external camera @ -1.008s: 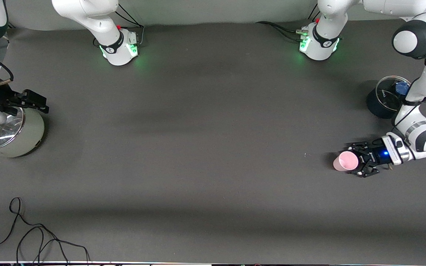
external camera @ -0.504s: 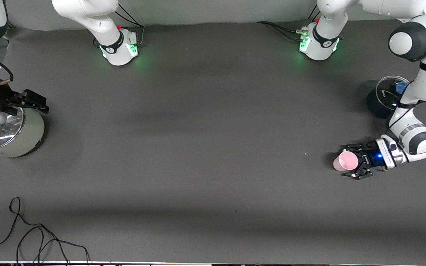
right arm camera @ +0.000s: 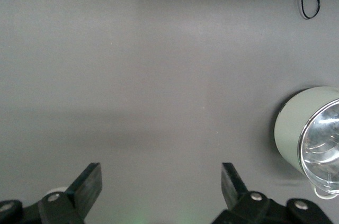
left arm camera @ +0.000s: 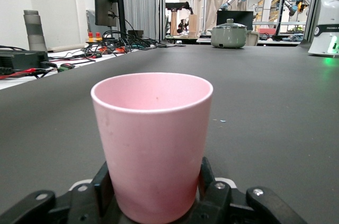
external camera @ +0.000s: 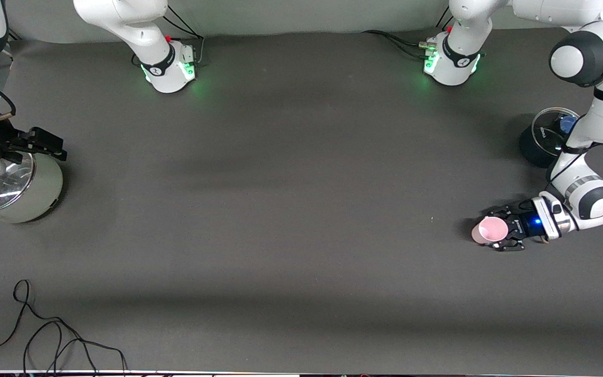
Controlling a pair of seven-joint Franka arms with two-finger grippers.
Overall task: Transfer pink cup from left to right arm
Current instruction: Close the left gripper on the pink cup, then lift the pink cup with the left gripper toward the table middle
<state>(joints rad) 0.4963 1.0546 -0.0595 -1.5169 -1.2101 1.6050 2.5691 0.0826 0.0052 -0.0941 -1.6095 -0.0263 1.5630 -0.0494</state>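
Both arms are glossy white with dark grey joint caps. Green lights glow at the right arm's base (external camera: 168,65) and the left arm's base (external camera: 450,63), where black cables plug in. Both grippers are black; silver screws show on the right gripper (right arm camera: 161,187), and the left gripper (external camera: 500,230) has a blue light just beside it.

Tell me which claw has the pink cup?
The left claw, shut on the upright pink cup at its end of the table; the right claw hangs open, empty.

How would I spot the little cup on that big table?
Go to the left arm's end of the dark table, where the dark pot stands. Nearer the camera than that pot, the left pincer is shut on the cup: small, pale pink, handleless, far smaller than either pot.
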